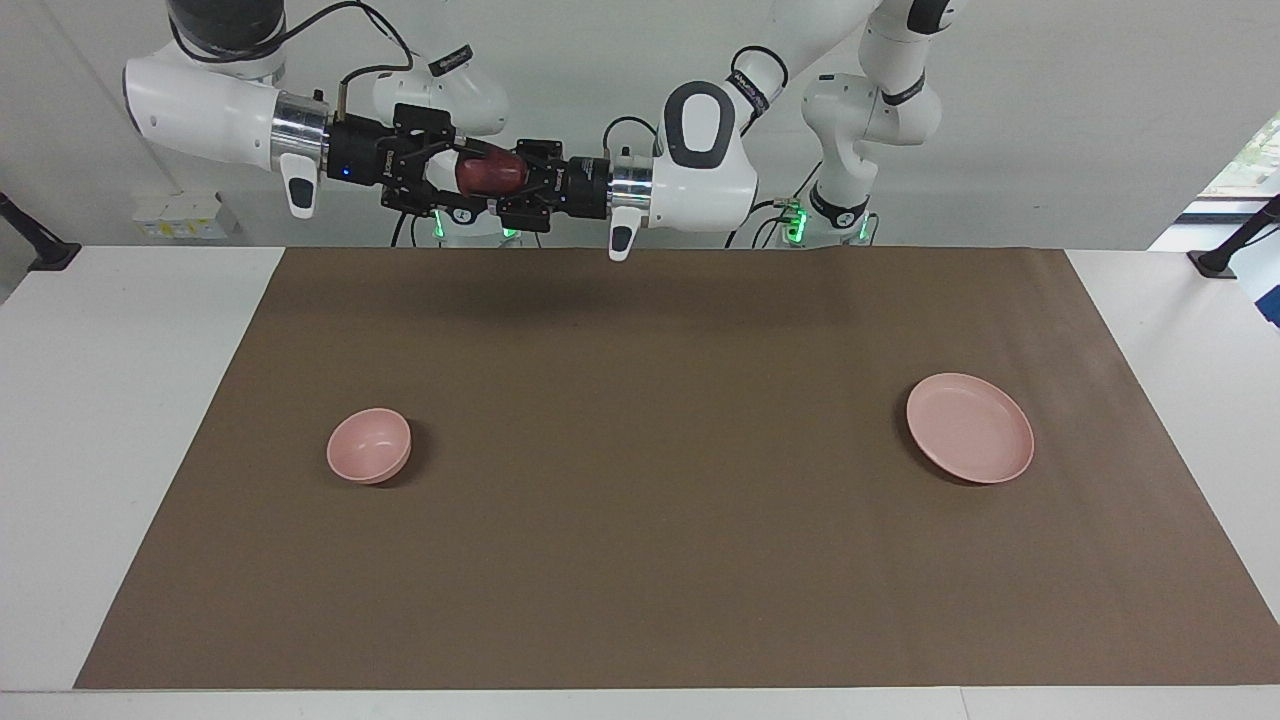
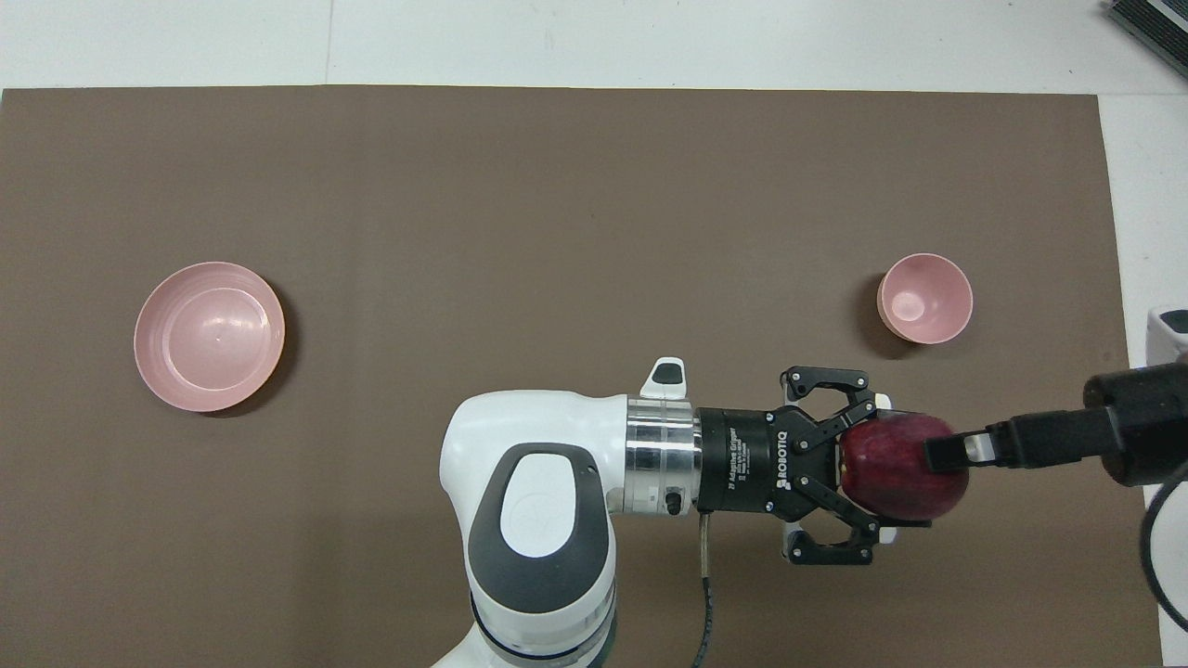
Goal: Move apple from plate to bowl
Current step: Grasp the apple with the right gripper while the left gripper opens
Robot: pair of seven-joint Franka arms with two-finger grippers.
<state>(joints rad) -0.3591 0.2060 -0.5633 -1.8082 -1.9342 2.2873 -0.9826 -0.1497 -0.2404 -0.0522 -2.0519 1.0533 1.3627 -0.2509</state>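
Observation:
The dark red apple (image 1: 490, 172) (image 2: 891, 482) is up in the air over the brown mat, toward the right arm's end. My left gripper (image 1: 505, 185) (image 2: 886, 468) reaches across and is shut on it from the sides. My right gripper (image 1: 475, 178) (image 2: 937, 452) meets it from the other end, with its fingers spread above and below the apple. The pale pink plate (image 1: 970, 428) (image 2: 209, 336) lies bare toward the left arm's end. The small pink bowl (image 1: 369, 446) (image 2: 925, 298) stands bare toward the right arm's end, farther from the robots than the spot under the apple.
A brown mat (image 1: 650, 520) (image 2: 557, 186) covers most of the white table. Plate and bowl are the only things on it. Black clamp mounts (image 1: 1225, 255) stand at the table's corners near the robots.

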